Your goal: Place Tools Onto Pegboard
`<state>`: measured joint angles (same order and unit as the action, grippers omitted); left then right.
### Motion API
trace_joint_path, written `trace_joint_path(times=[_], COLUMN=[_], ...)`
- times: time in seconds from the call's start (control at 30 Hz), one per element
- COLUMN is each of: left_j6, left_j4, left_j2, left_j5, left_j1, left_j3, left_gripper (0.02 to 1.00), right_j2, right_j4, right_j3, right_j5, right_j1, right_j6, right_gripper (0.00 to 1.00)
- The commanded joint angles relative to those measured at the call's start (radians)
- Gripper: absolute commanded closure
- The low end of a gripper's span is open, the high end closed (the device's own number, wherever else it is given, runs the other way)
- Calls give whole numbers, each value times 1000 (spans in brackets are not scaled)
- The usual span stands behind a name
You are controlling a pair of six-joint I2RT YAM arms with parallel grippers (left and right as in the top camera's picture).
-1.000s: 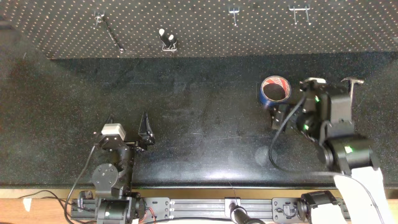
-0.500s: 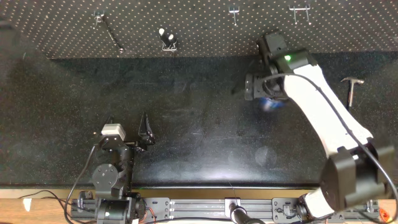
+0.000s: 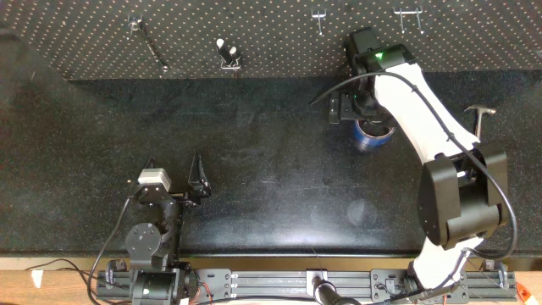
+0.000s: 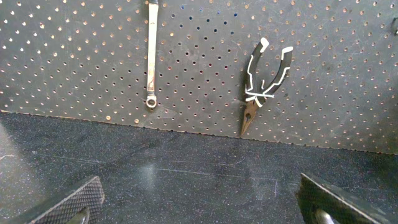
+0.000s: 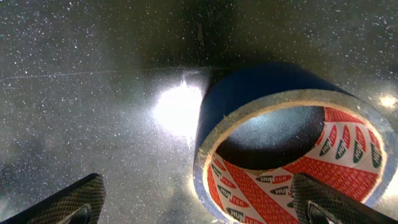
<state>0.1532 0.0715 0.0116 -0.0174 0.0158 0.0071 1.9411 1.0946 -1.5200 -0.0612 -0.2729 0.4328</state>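
while two tools already hang on the pegboard [image 3: 271,34], the job looks roughly half done. a wrench [image 4: 151,53] and a pair of pliers [image 4: 264,87] are up on their hooks, straight ahead of the left gripper [image 4: 199,205], which sits well above the table [image 3: 271,169] with its fingers spread wide and nothing between them.

the right gripper [image 5: 199,208] is also spread wide and grips nothing. the blue tape roll [image 5: 261,87] lies just ahead of it, a little toward one finger, with its open core facing the wrist camera; neither finger touches it. from above, this gripper [image 3: 349,106] is close to the foot of the board, with the roll [image 3: 373,135] right beside it.

left to do, as i judge it: the tape roll must be gripped and hung, most likely on one of the two bare hooks [image 3: 318,15] [image 3: 408,13] on the board beyond the right gripper. a hammer [image 3: 479,119] lies on the table well off to that gripper's side and needs hanging as well.
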Motion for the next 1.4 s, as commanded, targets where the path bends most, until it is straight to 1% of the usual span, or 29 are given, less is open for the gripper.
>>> trace_joint_path(times=[0.03, 0.07, 0.1, 0.4, 0.43, 0.47, 0.5, 0.53, 0.57, 0.6, 0.63, 0.67, 0.83, 0.97, 1.03, 1.07, 1.13, 1.27, 1.37, 1.4], left_j6=[-16, -16, -16, -16, -16, -16, -16, -16, -16, -16, -16, -16, -16, -16, -16, -16, -16, -16, -16, -16], left_j4=[8, 8, 8, 8, 8, 8, 8, 8, 8, 8, 8, 8, 8, 8, 8, 8, 8, 8, 8, 8], left_j2=[-8, -8, -8, -8, -8, -8, -8, -8, -8, -8, -8, -8, -8, -8, -8, -8, -8, -8, -8, -8], left_j5=[11, 11, 11, 11, 11, 11, 11, 11, 11, 11, 11, 11, 11, 11, 11, 11, 11, 11, 11, 11], left_j1=[-3, -3, -3, -3, -3, -3, -3, -3, -3, -3, -3, -3, -3, -3, -3, -3, -3, -3, -3, -3], left_j3=[-2, -2, -2, -2, -2, -2, -2, -2, -2, -2, -2, -2, -2, -2, -2, -2, -2, -2, -2, -2], left_gripper=[23, 23, 23, 23, 23, 23, 23, 23, 23, 20, 23, 23, 23, 23, 23, 20, 23, 23, 23, 23], right_j2=[17, 19, 27, 68, 68, 68, 68, 68, 68, 68, 70, 76, 42, -202, -332, -409, -481, -553, -555, -558], right_j4=[-4, -3, -5, -38, -38, -38, -38, -37, -37, -37, -37, -37, -34, -45, -44, -38, -37, -93, -187, -249], right_j3=[-20, -20, -20, -20, -20, -20, -20, -20, -20, -19, -19, -19, -19, -19, -19, -19, -9, -6, -6, -6], right_j5=[55, 71, 77, 77, 78, 78, 78, 78, 79, 81, 82, 82, 77, 73, 69, 45, 22, 36, 170, 243], right_j1=[1, 2, 0, -10, -10, -10, -10, -10, -10, -10, -10, -10, -16, -80, -104, -111, -114, -182, -285, -322], right_j6=[0, 0, -39, -129, -132, -132, -132, -132, -132, -132, -132, -132, -132, -111, -47, -30, -29, -30, -26, -26], right_gripper=[25, 25, 27, 18, 112, 233, 408, 507, 667, 741, 847, 919, 925, 925, 925, 925, 925, 925, 928, 928])
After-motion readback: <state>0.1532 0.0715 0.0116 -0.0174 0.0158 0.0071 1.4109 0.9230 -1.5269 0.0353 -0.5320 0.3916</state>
